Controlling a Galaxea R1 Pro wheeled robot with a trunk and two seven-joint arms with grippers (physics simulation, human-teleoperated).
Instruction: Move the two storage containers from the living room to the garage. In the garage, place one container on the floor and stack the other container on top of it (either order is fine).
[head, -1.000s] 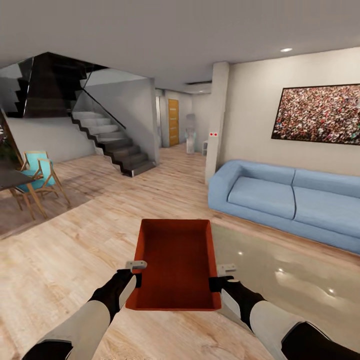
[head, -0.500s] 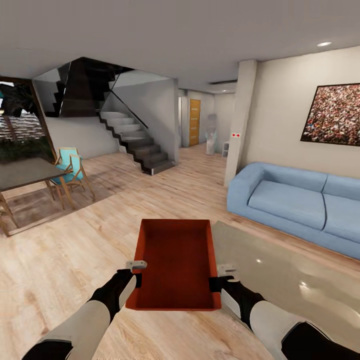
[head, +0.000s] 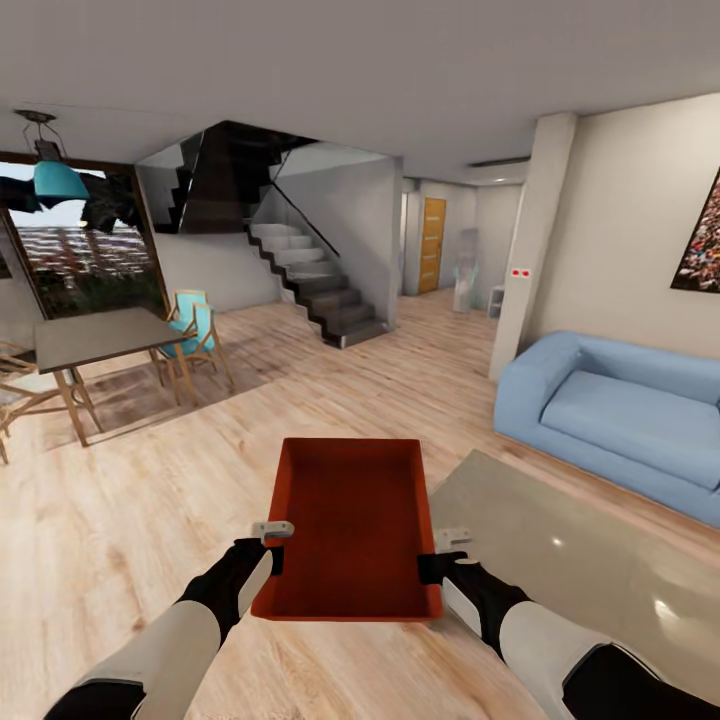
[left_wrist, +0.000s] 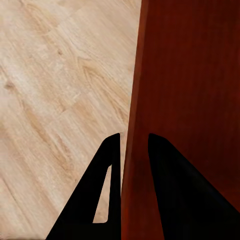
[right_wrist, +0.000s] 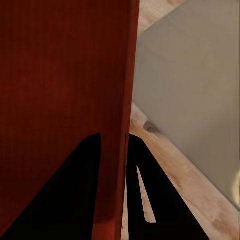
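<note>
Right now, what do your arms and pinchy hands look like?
My arms are pale grey-white tubes with black ends. The left gripper and right gripper have light grey tips seen from my head, and flat, tapered black fingers seen close up.

Held low at centre frame: 1 storage container (head: 352, 525), left gripper (head: 272, 548) clamped on its left wall, right gripper (head: 443, 556) on its right wall, above the plank floor (head: 150, 490). To the lower right, a rug (head: 570, 560) flat on that floor. Behind the rug, at right edge, a sofa (head: 610, 405). At left edge, a table (head: 95, 338) with chairs just beside it. Upper centre, stairs (head: 320, 285); right of them, a door (head: 432, 245).
</note>
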